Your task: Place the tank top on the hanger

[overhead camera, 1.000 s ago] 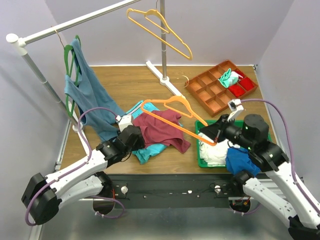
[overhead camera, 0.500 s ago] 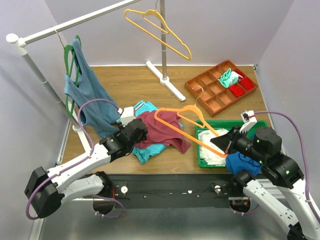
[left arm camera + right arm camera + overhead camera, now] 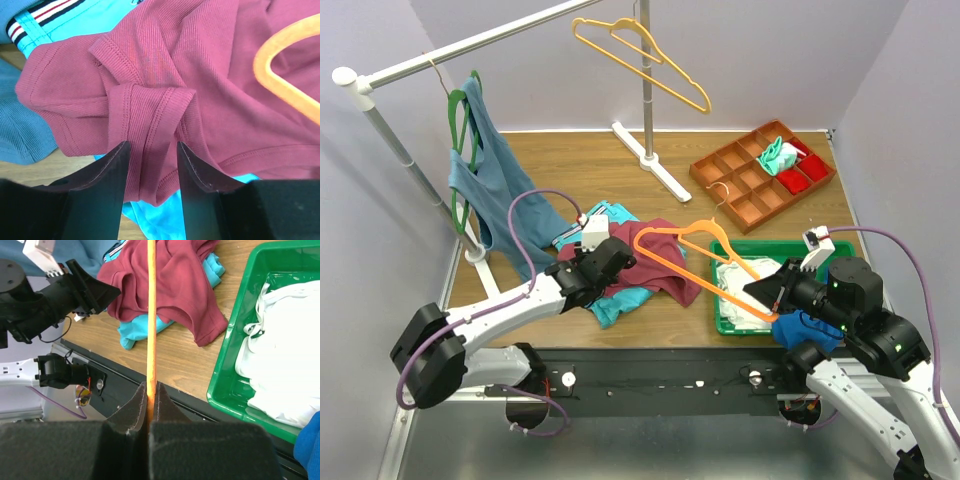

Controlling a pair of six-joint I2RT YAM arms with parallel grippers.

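The maroon tank top (image 3: 655, 262) lies crumpled on the table on top of a turquoise garment. My left gripper (image 3: 626, 265) is at its left edge. In the left wrist view the gripper (image 3: 151, 167) is open, with one finger on either side of a folded strap of the top (image 3: 200, 75). My right gripper (image 3: 775, 300) is shut on one end of the orange hanger (image 3: 672, 259) and holds it tilted above the top's right side. The hanger also shows in the right wrist view (image 3: 151, 315), pinched in the gripper (image 3: 151, 390), above the top (image 3: 175, 275).
The turquoise garment (image 3: 610, 305) lies under the top. A blue-grey tank top (image 3: 490, 170) hangs on a green hanger at the left. A yellow hanger (image 3: 640, 60) hangs from the rail. A green bin (image 3: 730, 322) holds white cloth, with blue cloth (image 3: 810, 330) beside it. A brown divided tray (image 3: 760, 175) stands at the back right.
My left gripper has moved slightly toward the back, up to the maroon top's strap. My right arm pulled back to the right with the hanger, which now sits lower over the top's right side.
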